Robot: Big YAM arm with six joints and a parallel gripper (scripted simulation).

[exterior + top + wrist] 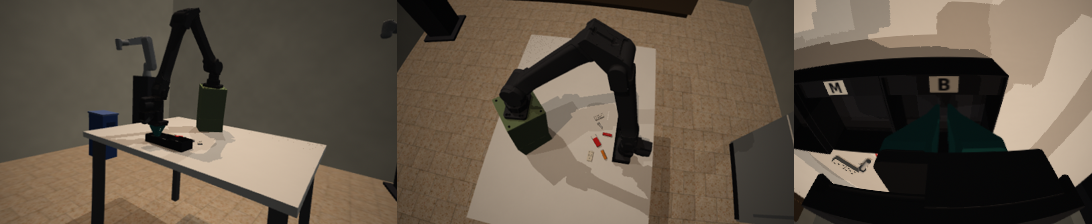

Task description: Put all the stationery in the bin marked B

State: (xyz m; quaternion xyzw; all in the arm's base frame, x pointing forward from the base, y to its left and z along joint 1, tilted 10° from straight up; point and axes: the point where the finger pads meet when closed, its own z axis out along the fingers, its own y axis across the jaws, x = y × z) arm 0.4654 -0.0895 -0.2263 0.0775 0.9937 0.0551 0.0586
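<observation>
The black bin row (169,142) (864,67) (620,160) stands on the table. The label B (944,84) marks its end compartment. My gripper (156,135) (943,109) is slightly open with nothing seen between its fingertips, which point down into compartment B. Beside the bins lie an orange bar (603,154), a red block (596,141) with pale prongs, a small red bar (607,134), a small grey piece (600,125), a dotted white tile (599,117) and a second pale tile (590,155). The floor of compartment B is too dark to read.
The label M (835,88) marks the compartment beside B. The green pedestal (531,131) (211,108) carries the arm's base. The bins stand near one long edge of the white table (504,191) (268,157). The arm hides much of the bin row in the top view.
</observation>
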